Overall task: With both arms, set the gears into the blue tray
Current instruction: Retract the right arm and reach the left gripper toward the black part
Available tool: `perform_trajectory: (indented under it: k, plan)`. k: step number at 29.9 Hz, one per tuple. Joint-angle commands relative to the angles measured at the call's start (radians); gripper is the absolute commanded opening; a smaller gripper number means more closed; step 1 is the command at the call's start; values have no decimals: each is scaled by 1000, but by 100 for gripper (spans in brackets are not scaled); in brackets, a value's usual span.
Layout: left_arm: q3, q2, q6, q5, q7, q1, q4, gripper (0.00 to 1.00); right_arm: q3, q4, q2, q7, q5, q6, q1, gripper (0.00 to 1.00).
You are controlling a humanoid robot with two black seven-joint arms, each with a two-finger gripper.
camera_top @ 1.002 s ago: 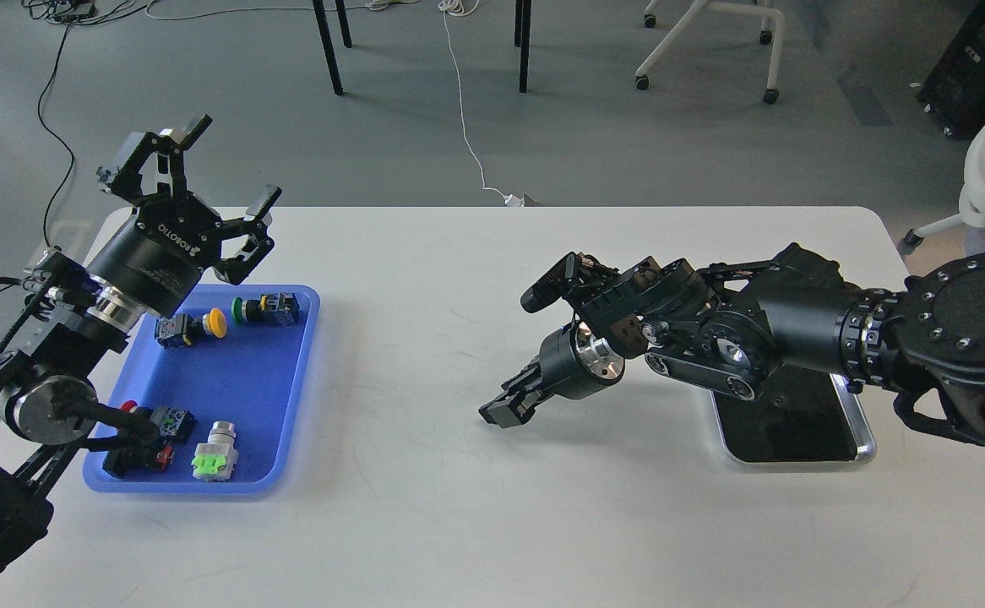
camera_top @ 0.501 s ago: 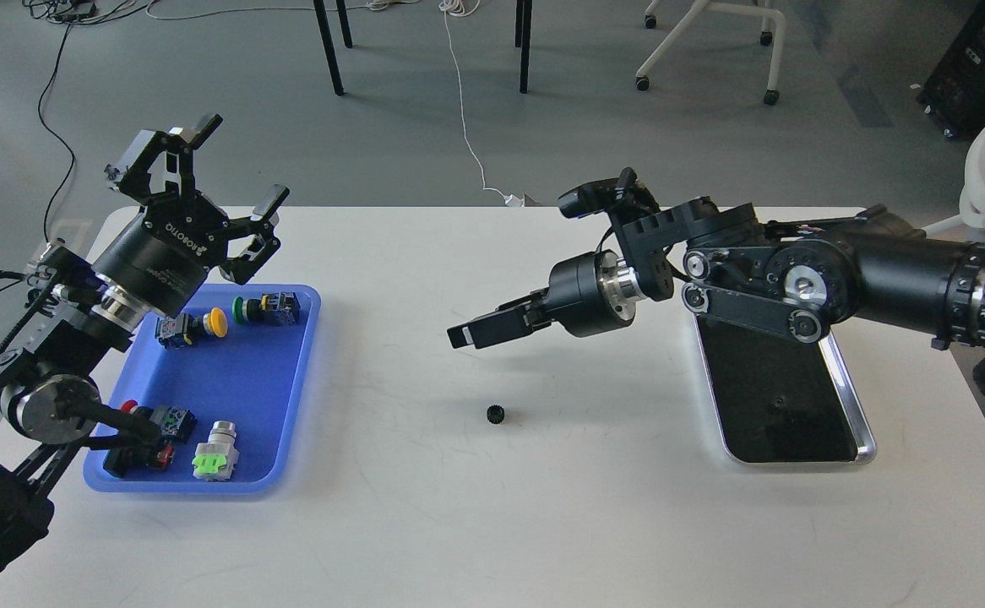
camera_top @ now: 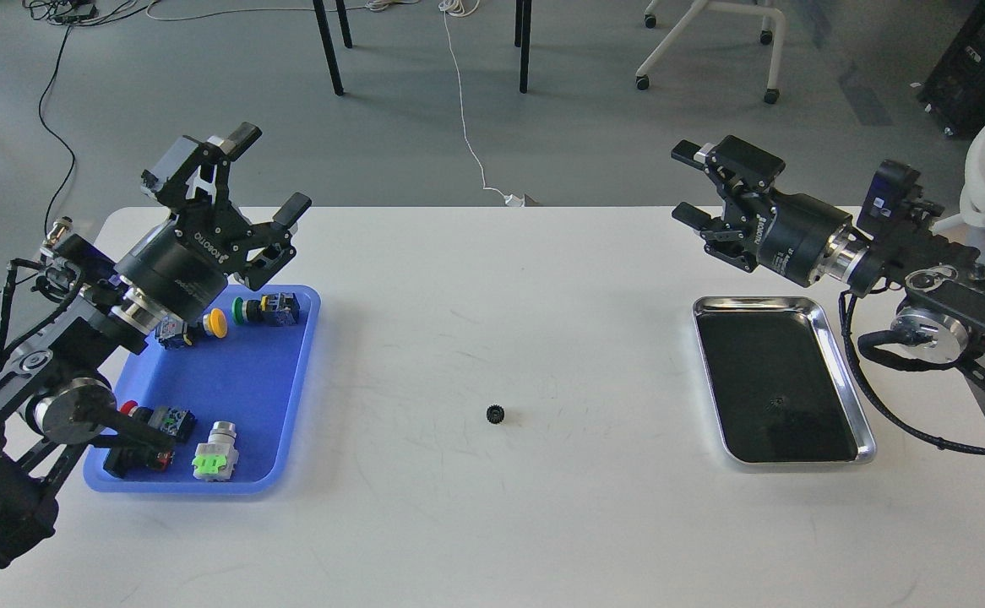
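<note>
Gears are few in this view: one small black toothed gear (camera_top: 495, 414) lies alone on the white table (camera_top: 492, 523), roughly midway between the two trays and touching neither. A faint dark speck that may be a second gear shows on the dark inside of the steel tray (camera_top: 849, 355) at the right, too small to tell.

At the left sits the blue tray (camera_top: 302, 355). It holds push-button switches: one with a yellow cap (camera_top: 216, 322) and one with a green cap (camera_top: 242, 310) near the far end, one with a red cap (camera_top: 130, 409) and one with a bright green body (camera_top: 211, 462) near the close end.

Left gripper (camera_top: 268, 173) is raised above the far corner of the blue tray, its two fingers spread wide apart and holding nothing. Right gripper (camera_top: 685, 184) is lifted beyond the steel tray's far edge, pointing left; its fingers stand apart with nothing between them.
</note>
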Motion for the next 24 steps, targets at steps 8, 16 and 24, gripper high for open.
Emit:
perform_trajectory:
  k: [8, 16, 24]
  plan:
    - [20, -11, 0, 601, -113, -59, -121, 99, 311, -118, -45, 0, 294, 137, -287, 98]
    - [271, -47, 0, 1124, -113, -271, -168, 99, 411, -98, -57, 0, 311, 137, -482, 98]
    - [701, -155, 104, 1435, -113, -540, -93, 98, 445, -86, -112, 0, 311, 137, -511, 98]
